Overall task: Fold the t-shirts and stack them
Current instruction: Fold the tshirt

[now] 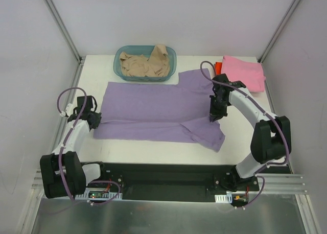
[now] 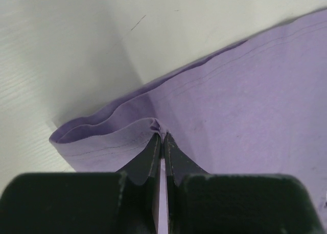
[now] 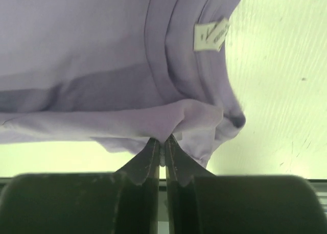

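Observation:
A lavender-purple t-shirt (image 1: pixel 153 111) lies spread across the middle of the white table, partly folded lengthwise. My left gripper (image 1: pixel 95 119) is shut on its left hem edge, pinching a fold of purple cloth (image 2: pixel 133 137). My right gripper (image 1: pixel 215 116) is shut on the shirt's right end by the collar, where bunched cloth (image 3: pixel 194 116) and a white neck label (image 3: pixel 211 36) show. A pink t-shirt (image 1: pixel 244 71) lies folded at the back right with an orange-red one (image 1: pixel 218 68) showing beneath it. A beige t-shirt (image 1: pixel 145 64) lies crumpled in the basket.
The translucent teal plastic basket (image 1: pixel 172 57) stands at the back centre of the table. White walls with metal frame posts enclose the table on three sides. A black base rail (image 1: pixel 163 180) runs along the near edge.

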Available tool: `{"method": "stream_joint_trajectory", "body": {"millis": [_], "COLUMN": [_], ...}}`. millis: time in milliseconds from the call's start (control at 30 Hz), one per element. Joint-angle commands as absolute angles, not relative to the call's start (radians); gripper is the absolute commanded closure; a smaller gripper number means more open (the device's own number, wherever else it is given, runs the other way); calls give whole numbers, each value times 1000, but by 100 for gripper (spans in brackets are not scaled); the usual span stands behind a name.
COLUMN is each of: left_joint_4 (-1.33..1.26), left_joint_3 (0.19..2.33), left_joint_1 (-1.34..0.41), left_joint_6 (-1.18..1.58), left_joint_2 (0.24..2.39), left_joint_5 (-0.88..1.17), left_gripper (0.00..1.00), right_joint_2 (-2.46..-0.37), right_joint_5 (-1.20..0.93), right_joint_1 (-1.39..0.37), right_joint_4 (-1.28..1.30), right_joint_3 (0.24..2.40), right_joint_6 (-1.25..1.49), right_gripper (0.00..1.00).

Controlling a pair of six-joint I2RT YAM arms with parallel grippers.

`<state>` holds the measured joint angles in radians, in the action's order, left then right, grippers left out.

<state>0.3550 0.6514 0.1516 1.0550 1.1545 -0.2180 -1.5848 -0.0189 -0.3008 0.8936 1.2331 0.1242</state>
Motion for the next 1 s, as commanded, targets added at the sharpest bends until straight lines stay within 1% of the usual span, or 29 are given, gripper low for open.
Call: {"method": "stream_joint_trajectory", "body": {"millis": [0, 33, 67, 100, 133, 200, 233, 267, 300, 333, 367, 433, 467, 500, 533, 567, 600, 633, 667, 700, 767, 867, 967], "left_joint_4": [296, 290, 285, 282, 279, 275, 275, 275, 276, 276, 276, 276, 276, 276, 275, 275, 273, 265, 259, 252, 216, 180, 144], "left_joint_3": [718, 727, 753, 767, 779, 810, 816, 824, 824, 822, 812, 795, 772, 759, 746, 717, 701, 684, 648, 629, 572, 526, 509], "left_joint_1": [155, 155, 156, 155, 155, 155, 155, 156, 153, 155, 156, 156, 155, 155, 155, 155, 155, 155, 153, 153, 149, 146, 146], "left_joint_6": [1034, 1026, 1005, 994, 983, 959, 951, 940, 931, 925, 917, 902, 897, 891, 879, 873, 865, 851, 845, 839, 833, 828, 822], "left_joint_2": [1230, 1250, 1287, 1302, 1328, 1339, 1335, 1327, 1315, 1283, 1263, 1194, 1168, 1145, 1102, 1085, 1069, 1046, 1037, 1025, 1020, 1034, 1064], "left_joint_5": [-255, -250, -233, -221, -212, -187, -183, -170, -164, -161, -158, -149, -140, -111, -92, -68, -19, -2, 43, 69, 132, 181, 186], "left_gripper": [99, 93, 79, 71, 57, 38, 26, 19, 13, 3, 1, 1, 1, 1, 1, 1, 1, 1, 1, 1, 1, 1, 0], "right_joint_2": [-1660, -1676, -1716, -1732, -1752, -1805, -1822, -1842, -1879, -1888, -1888, -1824, -1790, -1757, -1673, -1636, -1596, -1538, -1513, -1496, -1476, -1508, -1572], "right_joint_5": [52, 72, 80, 84, 89, 89, 97, 103, 100, 101, 104, 97, 84, 24, -36, -91, -204, -248, -283, -331, -344, -341, -331], "right_joint_1": [-291, -287, -285, -284, -284, -282, -281, -281, -279, -282, -282, -288, -290, -291, -290, -293, -295, -296, -299, -305, -311, -322, -325], "right_joint_4": [856, 842, 825, 809, 773, 750, 738, 758, 779, 820, 831, 812, 792, 767, 699, 658, 617, 533, 490, 456, 376, 336, 313], "right_joint_3": [1328, 1341, 1359, 1385, 1403, 1448, 1494, 1528, 1567, 1616, 1623, 1558, 1519, 1478, 1420, 1314, 1251, 1197, 1099, 1062, 981, 954, 957], "right_joint_6": [86, 80, 72, 58, 37, 8, 8, -18, -29, -34, -26, -11, -3, 24, 43, 58, 93, 115, 136, 185, 227, 265, 287], "right_gripper": [90, 88, 87, 84, 82, 81, 80, 77, 56, 51, 48, 33, 18, 1, 1, 3, 3, 3, 3, 3, 1, 1, 5]}}
